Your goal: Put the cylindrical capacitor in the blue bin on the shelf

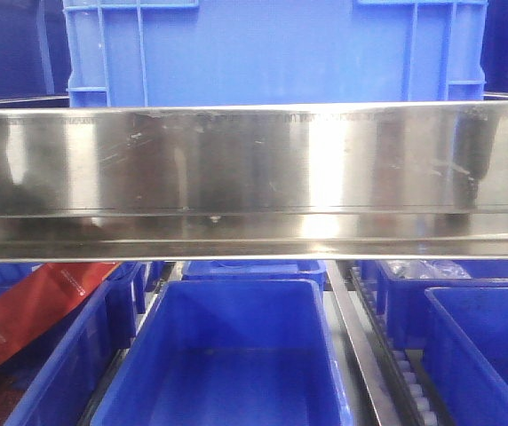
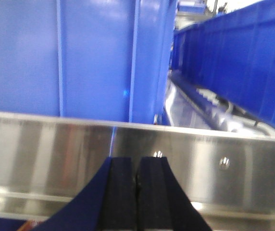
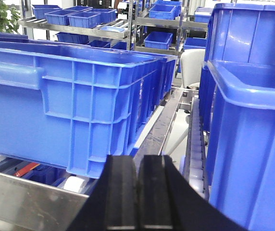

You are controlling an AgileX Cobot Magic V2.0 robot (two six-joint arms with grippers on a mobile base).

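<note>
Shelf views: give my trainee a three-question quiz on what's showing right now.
1. True or false: the left gripper has its pads pressed together with nothing visible between them.
2. In the front view, what lies in the bin at lower left, below the shelf? A) a red package B) a green bottle C) a white cup
3. Fill in: the centre bin under the shelf edge looks ____.

Key: 1 true; 2 A, the red package; 3 empty. The right gripper looks closed too, and no capacitor shows in any view.
</note>
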